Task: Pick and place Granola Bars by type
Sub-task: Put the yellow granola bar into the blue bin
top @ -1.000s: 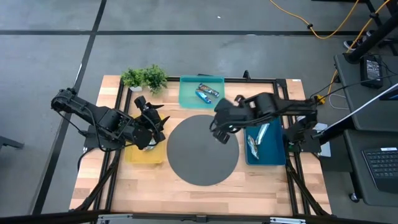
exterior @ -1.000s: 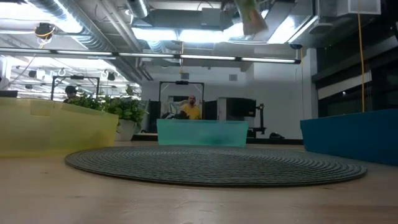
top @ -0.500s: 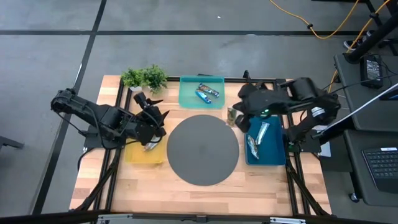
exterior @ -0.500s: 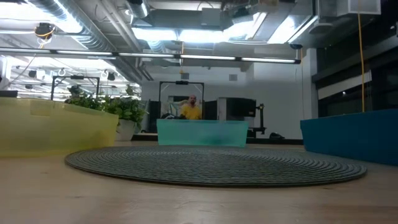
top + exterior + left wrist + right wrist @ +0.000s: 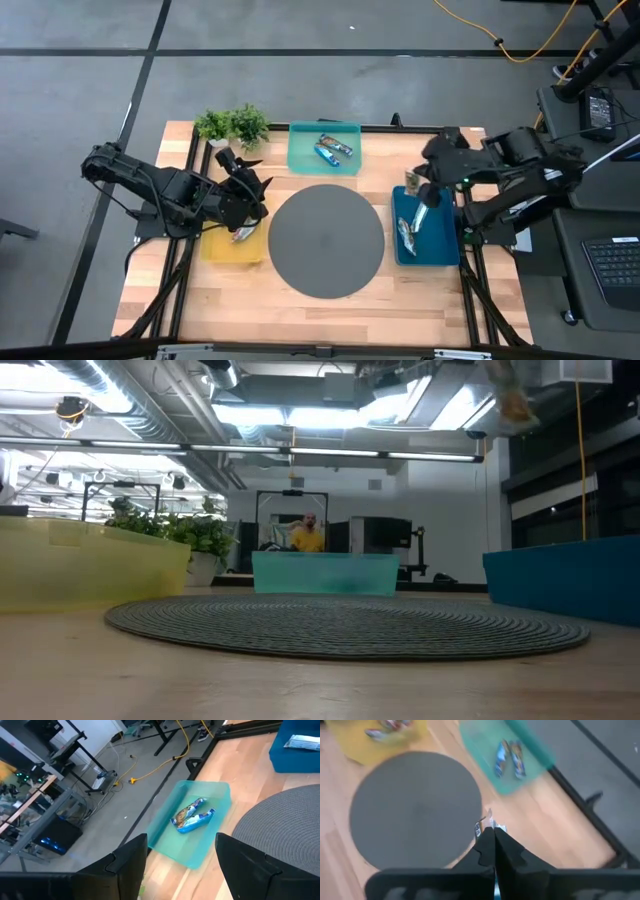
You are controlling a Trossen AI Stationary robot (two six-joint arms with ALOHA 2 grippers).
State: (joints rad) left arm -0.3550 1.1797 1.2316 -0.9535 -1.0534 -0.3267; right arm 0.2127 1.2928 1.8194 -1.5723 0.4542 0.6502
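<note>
My right gripper [image 5: 414, 186] hovers above the far left corner of the dark-blue tray [image 5: 440, 252], shut on a silvery-white bar [image 5: 411, 180]. That bar also shows high up in the low view [image 5: 510, 398]. Two silvery bars [image 5: 412, 225] lie flat in the dark-blue tray. Two blue bars [image 5: 333, 149] lie in the teal tray [image 5: 300, 160]. At least two bars lie in the yellow tray [image 5: 215, 250]. My left gripper [image 5: 250, 190] waits open over the yellow tray's far edge, touching nothing; its wrist view looks onto the blue bars [image 5: 192, 815]. My right gripper pinches the silvery-white bar between its two shut fingers [image 5: 485, 847]. Only the bar's end [image 5: 490, 822] sticks out past the fingertips; the fingers hide the rest. The bar is lifted clear of table and trays, high above them [image 5: 510, 398].
A dark round mat [image 5: 325, 240] lies in the table's middle between the trays. A small green plant [image 5: 232, 125] stands at the far left corner. A black frame [image 5: 420, 130] runs around the table. A person shows far off in the room [image 5: 306, 535].
My right gripper has carried the bar from above the mat's far right edge toward the table's right edge, and it now hangs over the dark-blue tray's far left corner. It has stayed shut on the bar. In the low view the bar has moved rightward.
</note>
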